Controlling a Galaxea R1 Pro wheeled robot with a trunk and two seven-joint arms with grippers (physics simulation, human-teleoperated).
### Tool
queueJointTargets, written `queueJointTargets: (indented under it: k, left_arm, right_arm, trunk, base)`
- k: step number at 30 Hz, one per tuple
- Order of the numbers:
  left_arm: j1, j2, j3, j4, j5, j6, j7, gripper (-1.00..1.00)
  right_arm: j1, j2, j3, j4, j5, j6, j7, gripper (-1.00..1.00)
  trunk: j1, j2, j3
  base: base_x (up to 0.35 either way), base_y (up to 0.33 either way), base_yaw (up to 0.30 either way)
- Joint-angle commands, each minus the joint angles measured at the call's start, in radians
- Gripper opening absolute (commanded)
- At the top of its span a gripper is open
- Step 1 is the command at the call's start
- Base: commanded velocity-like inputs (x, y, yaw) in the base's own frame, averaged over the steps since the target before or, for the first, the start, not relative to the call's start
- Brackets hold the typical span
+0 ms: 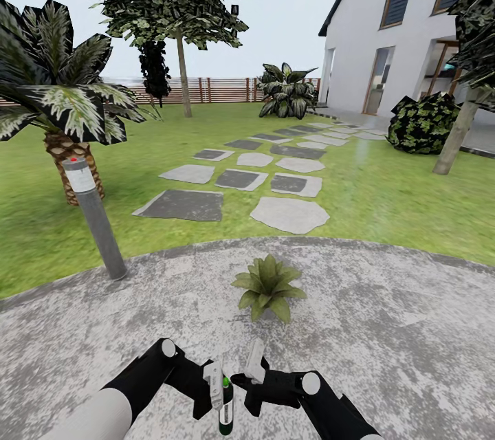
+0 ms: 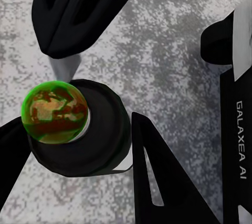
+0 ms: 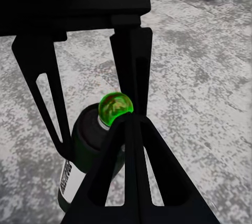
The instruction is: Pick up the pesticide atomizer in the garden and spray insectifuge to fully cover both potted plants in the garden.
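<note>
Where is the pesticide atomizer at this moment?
In the head view the pesticide atomizer is at bottom centre, upright in the left gripper, above the stone patio, short of the potted plant.

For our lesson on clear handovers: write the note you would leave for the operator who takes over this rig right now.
Left gripper: shut on the pesticide atomizer, bottle upright, green cap up.
Right gripper: open, close beside the bottle, holding nothing.
One potted plant stands on the stone patio just ahead of the arms.
Done: atomizer picked up.
Left: spray this plant fully, then find and spray the second one.
</note>
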Motion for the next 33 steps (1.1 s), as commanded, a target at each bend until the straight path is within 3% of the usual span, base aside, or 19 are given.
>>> queueJointTargets:
  k: [1, 18, 26, 32, 33]
  left_arm:
    - [0.0, 0.0, 0.001, -0.001, -0.007, -0.007, -0.001, -1.0]
    - [0.002, 0.011, -0.002, 0.008, -0.019, -0.023, 0.006, -1.0]
    - [0.017, 0.069, -0.002, 0.009, -0.021, -0.023, 0.007, -1.0]
    - [0.018, 0.125, -0.003, 0.008, -0.021, -0.022, 0.007, -1.0]
    - [0.018, 0.146, -0.003, 0.008, -0.021, -0.022, 0.007, -1.0]
  right_arm:
    - [0.0, 0.0, -0.001, -0.001, 0.01, -0.006, 0.0, -1.0]
    - [0.0, 0.0, -0.002, -0.001, 0.01, -0.006, 0.0, -1.0]
    - [0.0, 0.0, -0.002, -0.001, 0.01, -0.006, 0.0, -1.0]
    - [0.0, 0.0, -0.001, 0.001, 0.01, -0.006, 0.0, -1.0]
    - [0.0, -0.001, -0.002, 0.001, 0.01, -0.006, 0.0, -1.0]
  trunk:
    - [0.0, 0.0, -0.001]
    - [0.0, 0.0, -0.001]
    - [0.0, 0.0, -0.001]
    - [0.0, 0.0, -0.001]
    - [0.0, 0.0, -0.001]
  base:
    - [0.0, 0.0, 0.0]
    - [0.0, 0.0, 0.0]
    - [0.0, 0.0, 0.0]
    - [0.0, 0.0, 0.0]
    - [0.0, 0.0, 0.0]
